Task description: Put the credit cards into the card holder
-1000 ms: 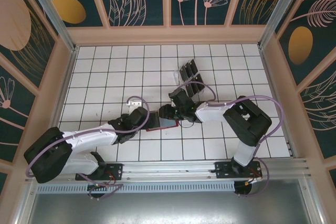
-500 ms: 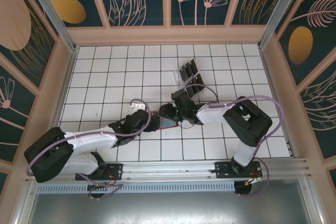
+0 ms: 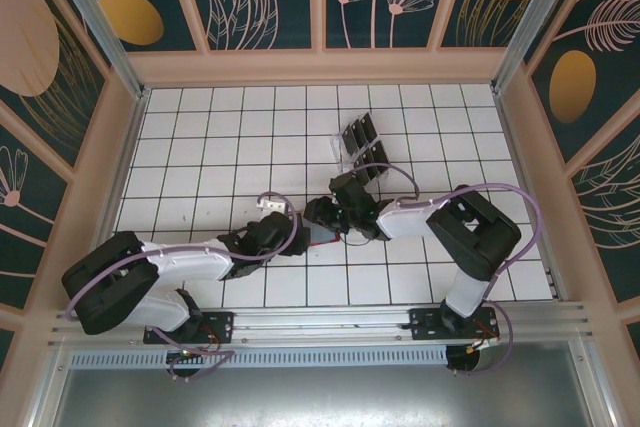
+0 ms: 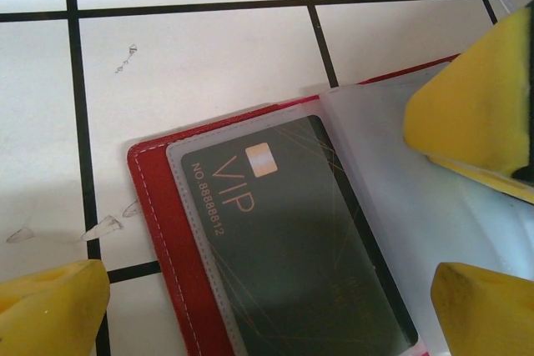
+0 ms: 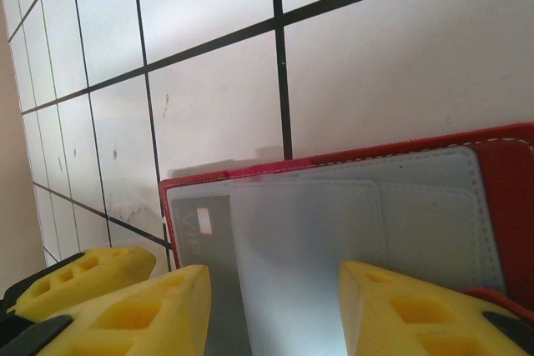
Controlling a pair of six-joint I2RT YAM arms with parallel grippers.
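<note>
- White gridded tabletop (image 3: 200, 147) carries everything.
- Clear rack (image 3: 343, 155), just beyond the right arm, holds upright black cards (image 3: 358, 134).
- Open red wallet (image 4: 154, 198) lies mid-tabletop between both grippers.
- Left gripper (image 4: 271, 281), spread wide, straddles the wallet.
- Right gripper (image 5: 275, 281), half-parted, flanks a clear leaf (image 5: 292, 239); I cannot tell whether it grasps it.
- One VIP card (image 4: 292, 231) sits pocketed, with the leaf overlapping its edge.

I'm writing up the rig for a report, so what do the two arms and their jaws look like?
Both the left arm and right arm have white links between bulky black joints, with lilac cables looping alongside. The jaws carry yellow pads with cut-out hollows.
</note>
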